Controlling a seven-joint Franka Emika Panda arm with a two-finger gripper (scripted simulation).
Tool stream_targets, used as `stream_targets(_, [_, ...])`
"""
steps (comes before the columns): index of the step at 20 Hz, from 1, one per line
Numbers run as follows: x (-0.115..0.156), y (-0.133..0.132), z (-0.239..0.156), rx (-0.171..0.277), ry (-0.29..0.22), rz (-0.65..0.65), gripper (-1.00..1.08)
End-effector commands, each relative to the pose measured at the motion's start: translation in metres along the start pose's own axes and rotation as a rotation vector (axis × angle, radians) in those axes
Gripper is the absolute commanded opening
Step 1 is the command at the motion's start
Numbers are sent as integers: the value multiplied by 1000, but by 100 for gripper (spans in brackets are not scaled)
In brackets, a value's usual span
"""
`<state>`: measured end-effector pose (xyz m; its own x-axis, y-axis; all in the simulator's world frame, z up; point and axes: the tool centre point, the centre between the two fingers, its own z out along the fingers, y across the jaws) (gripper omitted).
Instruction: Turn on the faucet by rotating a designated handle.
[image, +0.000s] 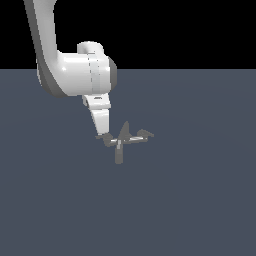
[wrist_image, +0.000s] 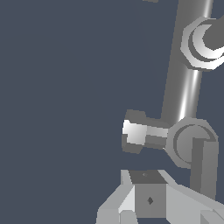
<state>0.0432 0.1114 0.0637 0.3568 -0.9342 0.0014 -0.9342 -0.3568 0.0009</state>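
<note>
The faucet (image: 125, 136) is a small grey fixture on the floor, with a pointed upright centre, a spout bar reaching toward the camera and two side arms. Its handle (image: 108, 140) is the arm on the exterior view's left, ending in a blocky tip. My gripper (image: 102, 136) comes down from the upper left, its tip right at the handle's end, touching or nearly so. In the wrist view the handle (wrist_image: 136, 138) juts from the faucet's round hub (wrist_image: 192, 142), just beyond my gripper (wrist_image: 148, 194). The fingers look pressed together, holding nothing.
The opposite side arm with the wedge tip (image: 145, 134) points to the exterior view's right. The long crossbar runs from the hub in the wrist view. Flat blue-grey floor (image: 200, 200) surrounds the faucet.
</note>
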Motion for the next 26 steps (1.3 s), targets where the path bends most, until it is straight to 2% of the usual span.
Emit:
stream_targets(1, [2, -3, 3, 1, 0, 10, -100])
stream_targets(8, [2, -3, 3, 1, -1, 12, -100])
stream_targets(18, [-19, 23, 3, 1, -1, 12, -100])
stream_targets(20, [-15, 19, 3, 5, 0, 16, -100])
stream_targets(26, [-15, 38, 3, 3, -1, 14, -100])
